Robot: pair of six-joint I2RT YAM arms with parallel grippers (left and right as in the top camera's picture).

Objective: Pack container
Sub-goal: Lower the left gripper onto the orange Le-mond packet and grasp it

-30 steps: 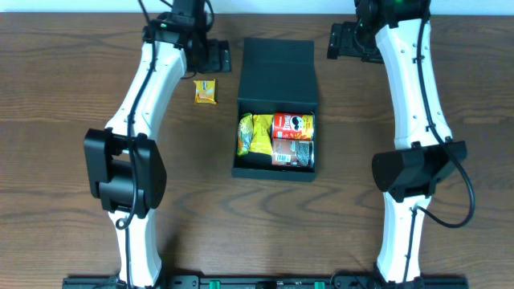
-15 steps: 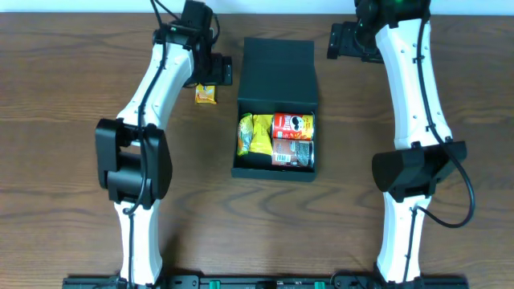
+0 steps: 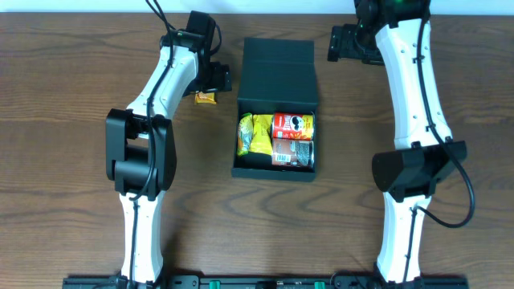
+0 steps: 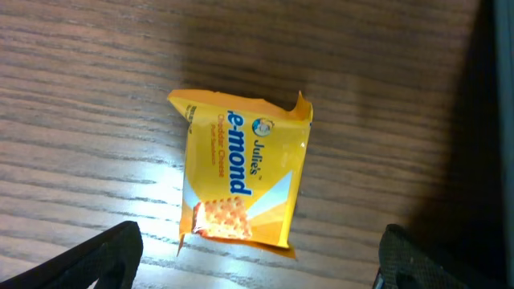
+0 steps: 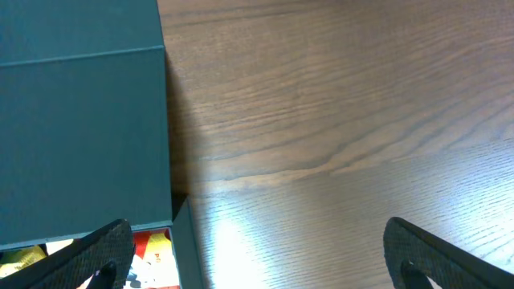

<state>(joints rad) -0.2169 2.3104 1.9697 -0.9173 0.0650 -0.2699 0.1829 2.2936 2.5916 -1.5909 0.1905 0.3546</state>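
Left pincer (image 4: 257,265) has swung over the yellow cracker packet (image 4: 241,181), jaws wide

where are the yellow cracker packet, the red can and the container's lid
yellow cracker packet (image 4: 241,172): left wrist view, middle of its printed face
red can (image 3: 293,124): overhead view, middle of its label
container's lid (image 3: 278,72): overhead view, centre of the open flap

Dark brown wood-grain tbl (image 3: 56,96), pale strip (image 3: 482,6) along far edge; light glare on wood in wrist views.
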